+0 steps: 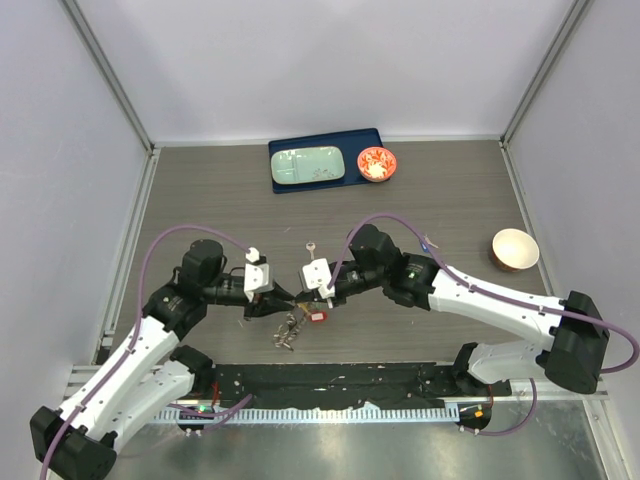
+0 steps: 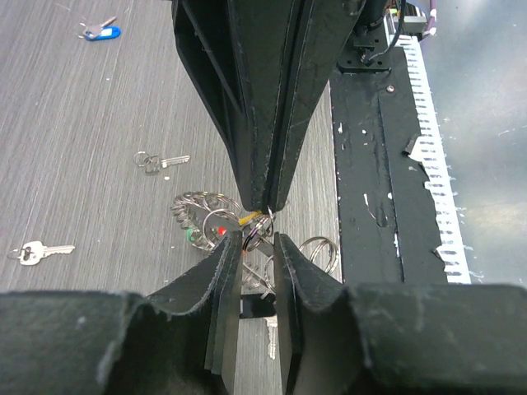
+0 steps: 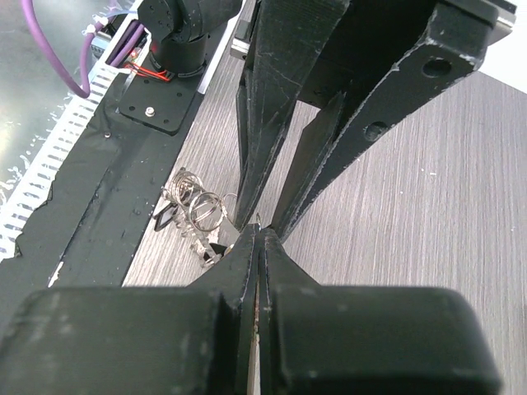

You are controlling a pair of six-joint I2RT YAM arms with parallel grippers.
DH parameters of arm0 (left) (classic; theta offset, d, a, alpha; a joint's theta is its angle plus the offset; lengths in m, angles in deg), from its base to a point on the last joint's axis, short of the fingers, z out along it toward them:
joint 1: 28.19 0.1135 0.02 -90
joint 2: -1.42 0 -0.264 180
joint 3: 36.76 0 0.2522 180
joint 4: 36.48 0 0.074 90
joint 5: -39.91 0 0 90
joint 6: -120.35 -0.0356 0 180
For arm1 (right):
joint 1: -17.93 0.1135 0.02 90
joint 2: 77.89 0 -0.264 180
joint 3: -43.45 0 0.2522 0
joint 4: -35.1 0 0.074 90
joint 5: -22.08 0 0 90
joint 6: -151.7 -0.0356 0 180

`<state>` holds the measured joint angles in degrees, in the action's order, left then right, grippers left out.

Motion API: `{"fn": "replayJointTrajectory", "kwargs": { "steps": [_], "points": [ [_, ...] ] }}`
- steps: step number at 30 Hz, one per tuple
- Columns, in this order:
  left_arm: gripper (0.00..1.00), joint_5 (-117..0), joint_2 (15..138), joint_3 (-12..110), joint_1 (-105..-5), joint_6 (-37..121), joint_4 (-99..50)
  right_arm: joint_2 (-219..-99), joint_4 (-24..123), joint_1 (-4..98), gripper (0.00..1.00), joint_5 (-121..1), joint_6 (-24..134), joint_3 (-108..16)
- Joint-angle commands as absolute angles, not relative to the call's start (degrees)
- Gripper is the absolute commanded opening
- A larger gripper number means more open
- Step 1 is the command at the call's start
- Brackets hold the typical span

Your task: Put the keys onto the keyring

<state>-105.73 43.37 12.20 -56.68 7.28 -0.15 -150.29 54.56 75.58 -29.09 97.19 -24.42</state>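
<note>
My two grippers meet tip to tip over the near middle of the table. My right gripper (image 1: 303, 292) is shut on the yellow-headed key; a yellow sliver (image 2: 249, 219) shows at its tips. My left gripper (image 2: 258, 240) has its jaws a narrow gap apart, with a small split ring (image 2: 257, 231) of the keyring between the tips. The keyring bunch (image 1: 289, 331), with a red tag (image 1: 318, 316), lies just below. The blue-headed key (image 2: 103, 31) lies far off, also in the top view (image 1: 430, 243). A silver key (image 1: 313, 247) and another on a small loop (image 2: 160, 160) lie loose.
A blue tray (image 1: 368, 137) with a pale green plate stands at the back, and a red bowl (image 1: 377, 163) sits on its right end. A beige bowl (image 1: 514, 249) stands at the right. A black mat (image 1: 330, 380) runs along the near edge.
</note>
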Motion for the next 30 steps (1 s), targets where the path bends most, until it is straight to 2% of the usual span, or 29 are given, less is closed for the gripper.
{"fn": "replayJointTrajectory", "kwargs": {
  "steps": [1, 5, 7, 10, 14, 30],
  "points": [
    [0.26, -105.55, 41.85, 11.63, -56.49, 7.59, -1.98, -146.62, 50.71, 75.76, 0.01, -29.25, 97.12, -26.82],
    [0.27, -105.55, 41.76, 11.54, -56.58, 8.2, -2.15, -145.83, 50.27, 75.67, 0.01, -29.69, 96.69, -26.3],
    [0.25, -105.81, 41.85, 11.54, -56.58, 8.29, -2.5, -145.74, 49.92, 75.76, 0.01, -29.51, 96.42, -26.12],
    [0.18, -105.82, 41.85, 11.63, -56.49, 8.64, -2.59, -145.83, 49.74, 75.76, 0.01, -29.43, 96.16, -26.12],
    [0.0, -104.85, 41.5, 11.63, -56.58, 8.99, -2.86, -145.83, 49.74, 75.76, 0.01, -29.42, 95.98, -25.86],
    [0.0, -98.08, 37.72, 11.02, -56.23, 15.67, -5.4, -143.19, 51.15, 75.67, 0.01, -34.52, 94.66, -22.34]
  ]
}}
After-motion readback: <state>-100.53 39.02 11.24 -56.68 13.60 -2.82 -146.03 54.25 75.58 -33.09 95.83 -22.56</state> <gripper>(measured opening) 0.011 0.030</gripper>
